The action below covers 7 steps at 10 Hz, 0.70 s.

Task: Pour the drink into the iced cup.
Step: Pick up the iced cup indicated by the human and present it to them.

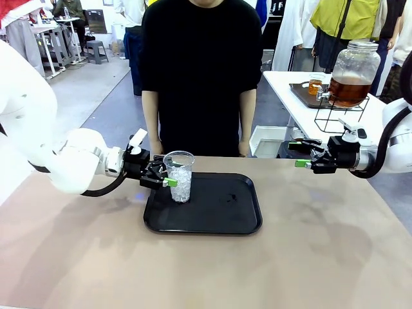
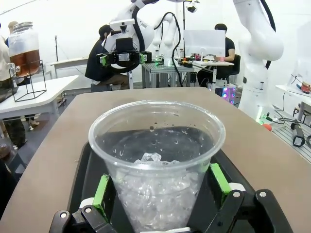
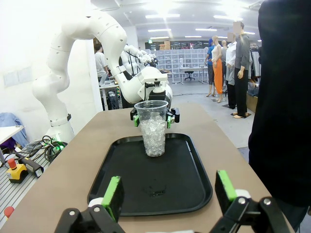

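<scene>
Black tray: iced cup between wide left fingers (right fingers wide too).

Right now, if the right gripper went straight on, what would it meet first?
Probably the cup of ice, standing straight ahead of the right gripper on the tray; the way before it looks free, though height is unclear.

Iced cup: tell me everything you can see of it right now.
The iced cup is a clear plastic tumbler, tapered, lidless and upright, over half full of ice with no drink visible in it. It stands on the black tray, near its left end. The left gripper is open around its middle, green pads on either side; whether they touch it cannot be judged.
</scene>
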Motion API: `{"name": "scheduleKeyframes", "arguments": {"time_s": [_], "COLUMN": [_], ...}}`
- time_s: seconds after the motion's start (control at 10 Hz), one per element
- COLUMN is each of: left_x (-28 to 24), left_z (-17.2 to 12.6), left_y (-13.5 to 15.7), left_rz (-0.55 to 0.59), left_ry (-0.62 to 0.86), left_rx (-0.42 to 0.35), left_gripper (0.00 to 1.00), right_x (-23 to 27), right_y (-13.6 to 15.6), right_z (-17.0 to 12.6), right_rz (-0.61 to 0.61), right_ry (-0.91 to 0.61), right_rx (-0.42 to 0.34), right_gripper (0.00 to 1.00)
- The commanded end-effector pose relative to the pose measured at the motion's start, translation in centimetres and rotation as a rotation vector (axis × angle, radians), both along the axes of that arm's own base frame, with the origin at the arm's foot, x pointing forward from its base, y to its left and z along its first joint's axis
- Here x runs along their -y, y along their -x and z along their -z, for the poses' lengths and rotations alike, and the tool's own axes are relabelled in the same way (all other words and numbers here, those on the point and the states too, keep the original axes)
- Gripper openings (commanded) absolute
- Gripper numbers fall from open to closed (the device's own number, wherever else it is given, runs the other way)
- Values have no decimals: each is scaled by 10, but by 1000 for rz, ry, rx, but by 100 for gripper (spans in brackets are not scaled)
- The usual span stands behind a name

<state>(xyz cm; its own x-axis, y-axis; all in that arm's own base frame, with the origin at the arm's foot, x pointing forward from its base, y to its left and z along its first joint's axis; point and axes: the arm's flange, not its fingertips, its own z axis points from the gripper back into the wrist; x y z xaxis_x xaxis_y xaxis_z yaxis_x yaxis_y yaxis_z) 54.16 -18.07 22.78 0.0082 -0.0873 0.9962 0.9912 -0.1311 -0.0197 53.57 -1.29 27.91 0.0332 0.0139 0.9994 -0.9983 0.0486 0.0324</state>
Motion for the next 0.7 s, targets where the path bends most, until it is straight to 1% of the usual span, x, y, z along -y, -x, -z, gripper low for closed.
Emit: {"name": "scheduleKeyframes", "arguments": {"time_s": [0.0, 0.3, 0.5, 0.6], "left_x": [5, 13, 17, 18], "left_z": [-6, -4, -5, -6], "left_y": [5, 3, 2, 1], "left_rz": [-19, -45, -37, -27], "left_ry": [-8, -14, -13, -17], "left_rx": [-11, -8, -8, 3], "left_gripper": [100, 100, 100, 96], "right_x": [0, 0, 0, 0], "right_y": [-2, -2, -2, -2], "right_z": [-3, -3, -3, -3], "right_rz": [-1, -1, -1, -1], "right_ry": [2, 2, 2, 2], "right_rx": [2, 2, 2, 2], "right_gripper": [100, 100, 100, 100]}}
